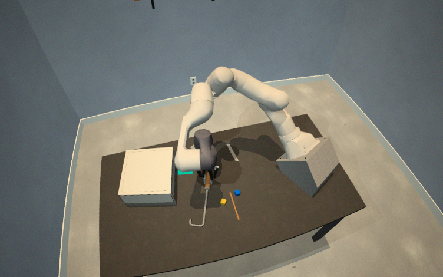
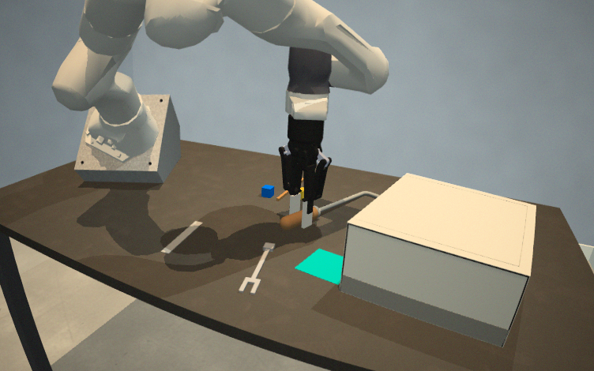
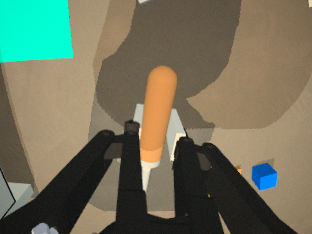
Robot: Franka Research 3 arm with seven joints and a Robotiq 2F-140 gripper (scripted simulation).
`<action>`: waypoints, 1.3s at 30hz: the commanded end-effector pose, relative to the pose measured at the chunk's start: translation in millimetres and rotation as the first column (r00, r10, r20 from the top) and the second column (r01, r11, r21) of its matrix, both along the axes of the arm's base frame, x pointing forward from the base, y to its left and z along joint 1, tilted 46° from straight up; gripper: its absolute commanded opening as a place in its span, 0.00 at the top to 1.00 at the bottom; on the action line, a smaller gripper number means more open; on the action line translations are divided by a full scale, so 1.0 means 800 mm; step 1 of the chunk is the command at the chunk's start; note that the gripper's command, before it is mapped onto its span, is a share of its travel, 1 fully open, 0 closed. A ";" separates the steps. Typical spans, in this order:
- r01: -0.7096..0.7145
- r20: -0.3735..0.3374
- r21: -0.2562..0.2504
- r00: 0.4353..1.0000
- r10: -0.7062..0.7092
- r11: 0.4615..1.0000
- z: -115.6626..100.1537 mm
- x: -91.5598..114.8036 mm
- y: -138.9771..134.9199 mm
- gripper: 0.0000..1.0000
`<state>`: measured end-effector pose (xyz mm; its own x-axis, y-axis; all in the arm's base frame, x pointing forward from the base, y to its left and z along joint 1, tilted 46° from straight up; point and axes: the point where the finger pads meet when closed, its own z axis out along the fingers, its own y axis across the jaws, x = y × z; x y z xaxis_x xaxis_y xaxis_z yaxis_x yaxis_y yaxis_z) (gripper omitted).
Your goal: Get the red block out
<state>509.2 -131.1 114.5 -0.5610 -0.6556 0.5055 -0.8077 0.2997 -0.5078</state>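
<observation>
so far only the first step looked done: the hand (image 2: 302, 216) was clenched on the orange handle (image 3: 158, 111) of the hook tool (image 1: 203, 207), which lay on the table (image 1: 278, 220). the red block was nowhere in view, presumably under the cabinet (image 2: 442, 226), and the teal square (image 2: 322, 264) beside it held nothing, so raking, placing and retreating all remained.

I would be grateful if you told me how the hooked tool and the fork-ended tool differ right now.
The hooked tool has an orange handle and a grey rod bent into a hook; the fork-ended tool is flat, pale, and ends in two prongs. The gripper is shut on the hooked tool's handle; the fork-ended tool lies untouched near the teal square. Both rest on the table.
</observation>
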 end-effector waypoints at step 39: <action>0.079 0.077 0.024 0.994 -0.081 0.997 -0.004 -0.010 0.005 1.00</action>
